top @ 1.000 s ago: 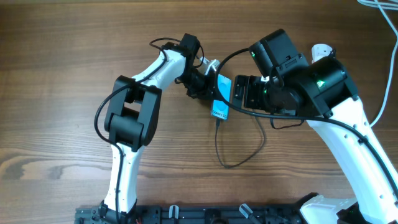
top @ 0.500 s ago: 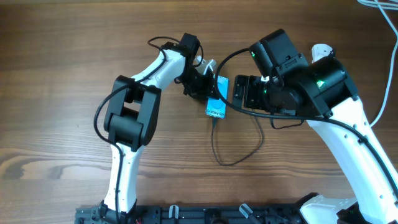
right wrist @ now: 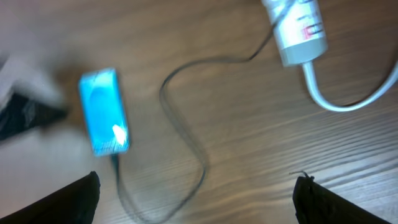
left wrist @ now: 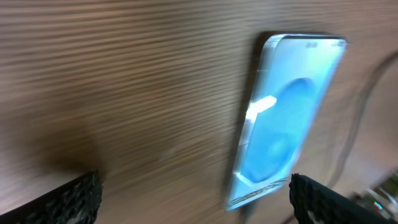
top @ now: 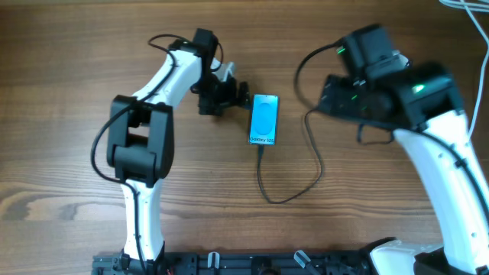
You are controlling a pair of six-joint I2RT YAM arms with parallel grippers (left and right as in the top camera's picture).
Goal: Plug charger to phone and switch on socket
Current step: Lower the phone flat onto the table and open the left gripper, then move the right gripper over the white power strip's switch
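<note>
The phone (top: 264, 119) lies flat on the wood, cyan screen up. The charger cable (top: 273, 198) meets its lower short end, loops toward the table front, then climbs under the right arm. My left gripper (top: 241, 96) stands open just left of the phone, touching nothing. In the left wrist view the phone (left wrist: 286, 118) lies ahead of those open fingers (left wrist: 73, 198). My right gripper (right wrist: 199, 202) is open and empty above the cable (right wrist: 186, 124), with the phone (right wrist: 102, 112) to its left and the white socket (right wrist: 298, 25) at the top. The right arm hides the socket in the overhead view.
The socket's thick white cord (right wrist: 336, 99) curves off to the right. More white cord (top: 474, 27) runs along the table's far right corner. The black arm bases line the front edge (top: 252, 261).
My left gripper opened, let go of the phone and drew back to the left. The right arm pulled away to the right. The phone now lies straight on the table.
</note>
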